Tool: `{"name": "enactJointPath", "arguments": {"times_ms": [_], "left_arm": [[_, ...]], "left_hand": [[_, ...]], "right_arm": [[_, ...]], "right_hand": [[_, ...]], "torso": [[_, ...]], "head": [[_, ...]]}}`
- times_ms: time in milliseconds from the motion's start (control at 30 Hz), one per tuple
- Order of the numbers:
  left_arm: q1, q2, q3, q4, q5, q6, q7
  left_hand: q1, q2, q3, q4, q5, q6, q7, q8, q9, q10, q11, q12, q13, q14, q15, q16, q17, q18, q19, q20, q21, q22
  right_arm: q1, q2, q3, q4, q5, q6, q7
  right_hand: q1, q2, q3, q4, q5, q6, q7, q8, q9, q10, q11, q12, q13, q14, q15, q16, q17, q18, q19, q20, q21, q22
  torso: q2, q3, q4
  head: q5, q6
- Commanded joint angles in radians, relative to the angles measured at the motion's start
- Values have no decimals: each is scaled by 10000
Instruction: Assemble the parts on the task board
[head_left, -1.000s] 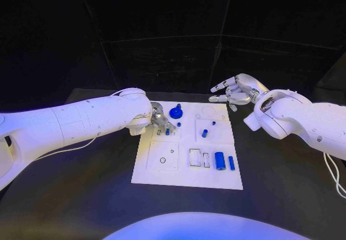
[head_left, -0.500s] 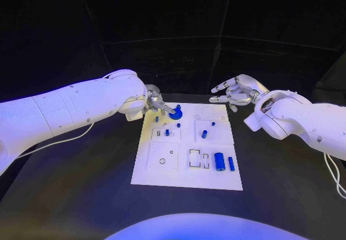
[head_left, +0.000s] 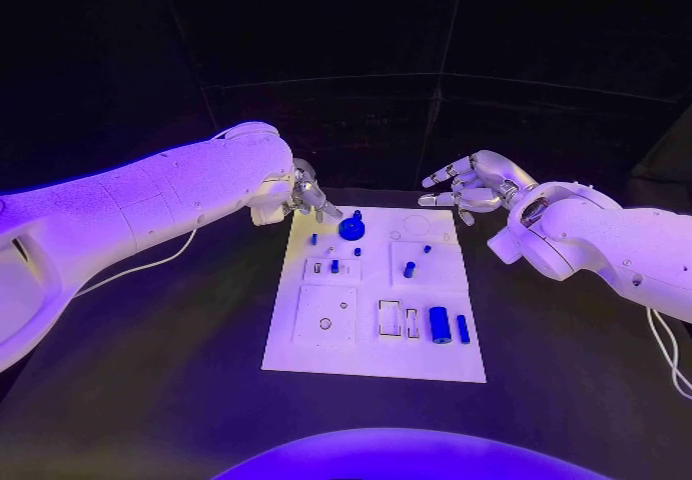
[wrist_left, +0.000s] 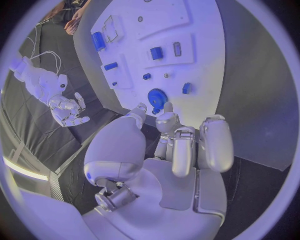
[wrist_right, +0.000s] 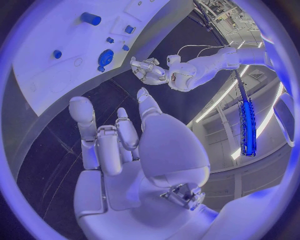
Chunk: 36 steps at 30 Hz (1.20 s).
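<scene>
My left hand (head_left: 304, 193) hangs at the upper left corner of the task board (head_left: 378, 352), fingers (wrist_left: 215, 142) loosely curled and apart with nothing between them; in the left wrist view the fingertips sit just short of the blue gear (head_left: 352, 229), not touching it. My right hand (head_left: 472, 187) hovers off the board's upper right corner, above the dark surface (head_left: 159, 370), fingers (wrist_right: 83, 118) spread and holding nothing.

On the board, the gear sits near the top edge (a small blue piece sits at its far edge). Below it I see several small blue pegs (head_left: 333, 265) in the upper half, one blue piece (head_left: 408, 268) lying in the upper right panel. Toward the lower right stand a thick blue cylinder (head_left: 438, 324) and, just beside it, a thinner blue bar (head_left: 463, 327). The board lies flat in the middle of the frame.
</scene>
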Motion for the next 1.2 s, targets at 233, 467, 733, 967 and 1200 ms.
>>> {"name": "enactJointPath", "arguments": {"times_ms": [233, 467, 733, 967, 1200], "left_arm": [[-141, 285, -14, -803, -515, 571, 240], [-271, 472, -92, -1273, -612, 696, 314], [-359, 641, -229, -1707, -701, 717, 363], [-383, 767, -246, -1923, -729, 814, 378], [-405, 847, -253, -1963, -734, 961, 488]], "left_hand": [[141, 35, -149, 19, 28, 144, 12, -54, -70, -16, 86, 28, -1, 1074, 74, 30, 2634, -12, 14, 72, -14, 24], [184, 56, -224, 32, 27, 238, -5, -41, -104, -12, 73, 58, 13, 1074, 66, 30, 2634, -14, 21, 73, -5, 42], [236, 71, -265, 23, 28, 288, -15, -35, -126, -21, 65, 58, -1, 1074, 61, 30, 2634, -11, 19, 71, -12, 37], [362, 99, -319, -23, 29, 337, -25, -40, -168, -23, 56, 80, 1, 1074, 53, 30, 2634, -14, 26, 65, -4, 56], [430, 114, -351, -51, 29, 372, -32, -37, -190, -20, 50, 97, 8, 1074, 48, 30, 2634, -18, 33, 62, 7, 75]], "right_arm": [[20, 40, 7, 5, -16, 64, 63], [19, 74, 7, -17, -35, 71, 72], [18, 100, 7, -38, -39, 81, 75], [18, 125, 7, -56, -39, 92, 76], [18, 146, 7, -70, -39, 102, 78]], "right_hand": [[22, 143, -41, -21, 38, -37, -24, 61, 3, -46, 20, -3, 3, 595, -63, -44, 486, 96, -40, 23, -37, -6], [22, 143, -41, -21, 38, -37, -24, 61, 3, -46, 20, -3, 3, 595, -63, -44, 486, 96, -40, 23, -37, -6], [22, 143, -41, -21, 38, -37, -24, 61, 3, -46, 20, -3, 3, 595, -63, -44, 486, 96, -40, 23, -37, -6], [42, 164, -39, -27, 43, -41, -24, 63, 2, -48, 20, -4, 0, 597, -64, -43, 488, 94, -34, 22, -35, 0], [42, 164, -39, -27, 43, -41, -24, 63, 2, -48, 20, -4, 0, 597, -64, -43, 488, 94, -34, 22, -35, 0]], "torso": [[-2, 5, 10], [-11, 6, 7], [-11, 4, 5], [-13, 12, 8], [-12, 16, 12]], "head": [[27, -2], [58, -23], [54, -17], [56, -32], [47, -46]]}}
